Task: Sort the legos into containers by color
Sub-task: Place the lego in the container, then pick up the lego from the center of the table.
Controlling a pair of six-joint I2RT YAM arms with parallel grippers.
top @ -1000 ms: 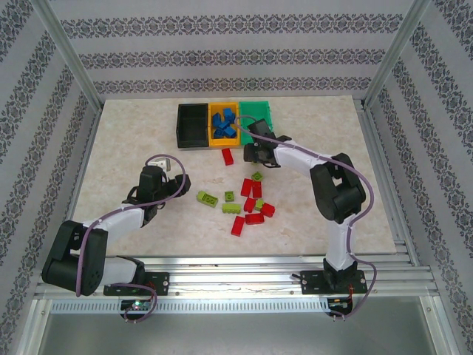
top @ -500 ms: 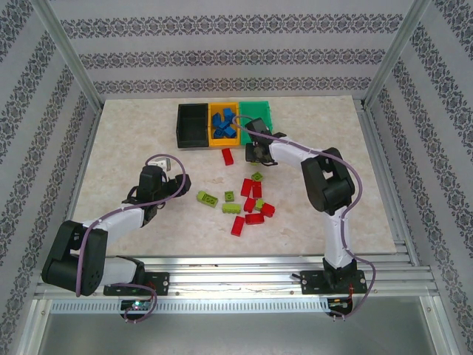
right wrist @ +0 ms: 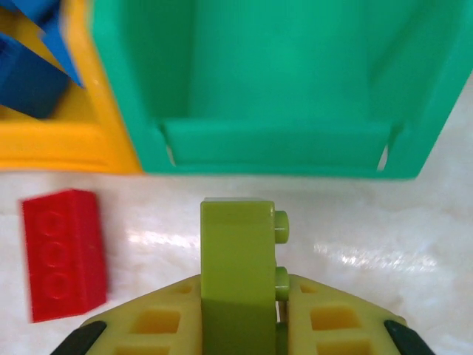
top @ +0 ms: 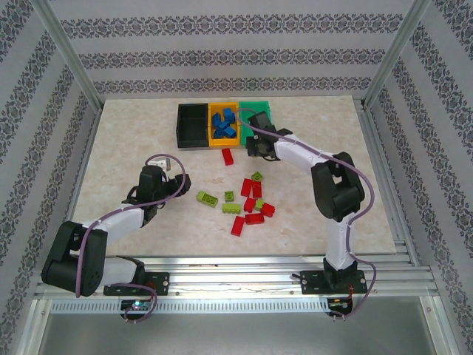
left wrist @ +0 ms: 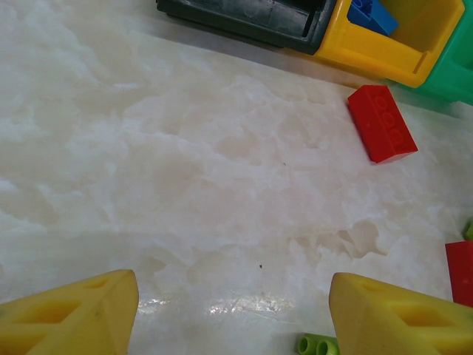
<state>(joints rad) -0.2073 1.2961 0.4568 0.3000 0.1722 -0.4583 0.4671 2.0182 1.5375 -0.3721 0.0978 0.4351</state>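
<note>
Pale marbled tabletop [top: 126, 140] carries everything we see, with patterned walls around it. Our right claw [right wrist: 242, 314] is clamped on a lime green brick [right wrist: 236, 259], held upright with its studs to one side. It sits just short of the teal green bin [right wrist: 295, 151] straight ahead, whose inside looks bare from here. Ahead and to that claw's left, touching the teal one, the orange-yellow bin [right wrist: 66, 144] holds the blue bricks [top: 224, 123]. No blue lies loose on the tabletop, so we judge that colour finished. Farther left, the black bin [top: 180, 127] looks empty. A lone red brick [right wrist: 63, 251] lies just left of the right claw. Behind it, toward the arm bases, a loose cluster [top: 251, 201] of several red and lime pieces waits. Our left claw [left wrist: 236, 318] hangs with fingers apart and nothing between them, well apart from the bins. We judge one colour of three done, green barely begun and red untouched.
</note>
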